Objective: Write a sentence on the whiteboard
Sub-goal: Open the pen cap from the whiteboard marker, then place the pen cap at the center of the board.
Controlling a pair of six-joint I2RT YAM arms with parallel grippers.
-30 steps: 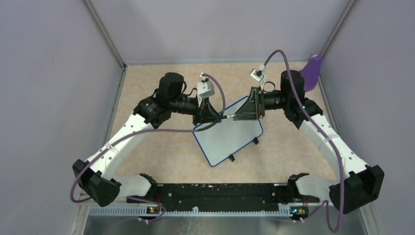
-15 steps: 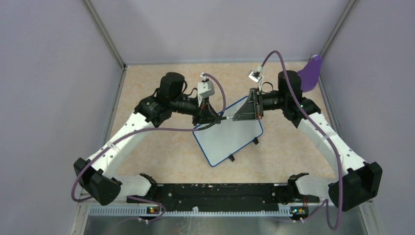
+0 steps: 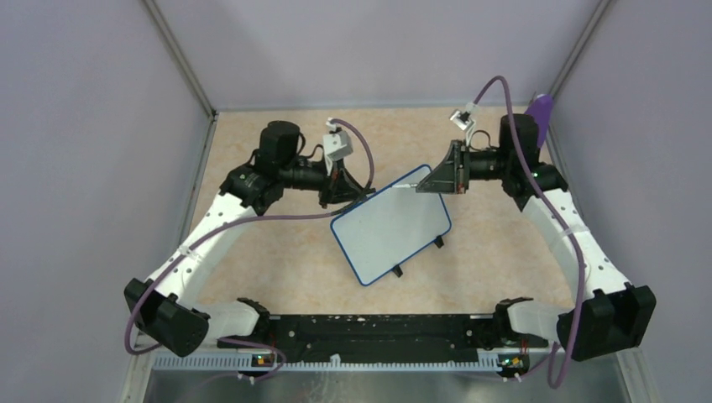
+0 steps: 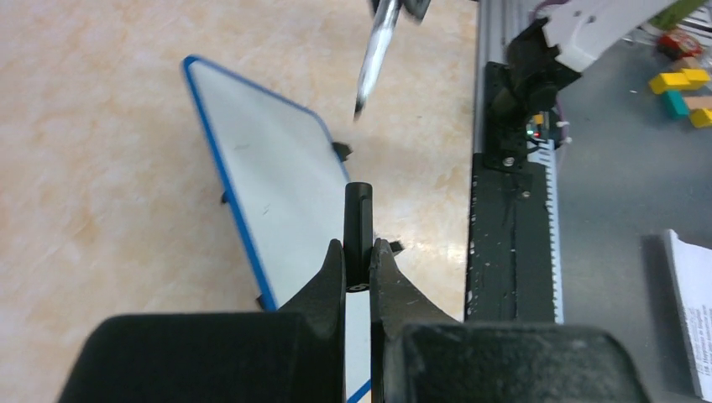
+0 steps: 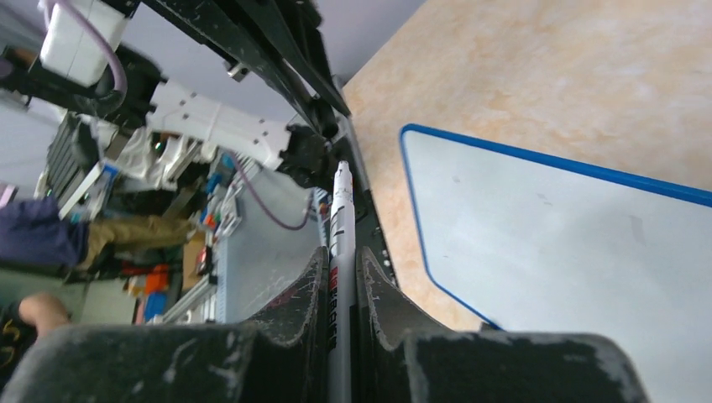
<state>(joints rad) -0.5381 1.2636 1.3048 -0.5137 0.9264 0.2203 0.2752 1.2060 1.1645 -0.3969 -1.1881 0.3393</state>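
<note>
The whiteboard (image 3: 390, 235), white with a thin blue rim, lies tilted on the tan table between the two arms. Its face is blank; no sentence shows on it. My left gripper (image 3: 361, 192) hovers at the board's far left corner, shut on a black marker cap (image 4: 358, 222). My right gripper (image 3: 420, 188) hovers over the far right edge, shut on a white marker (image 5: 339, 220) whose bare tip (image 4: 360, 107) points toward the cap across a gap. The left wrist view shows the board (image 4: 277, 193) below the cap, and the right wrist view shows the board (image 5: 571, 243) beside the marker.
A purple scoop (image 3: 541, 109) stands in the back right corner against the wall. Lilac walls with metal posts close the table on three sides. A black rail (image 3: 378, 327) runs along the near edge between the arm bases.
The grippers, close together over the board's far edge with the marker between them, have pulled apart. The marker has come out of its cap: left holds the cap, right holds the marker.
</note>
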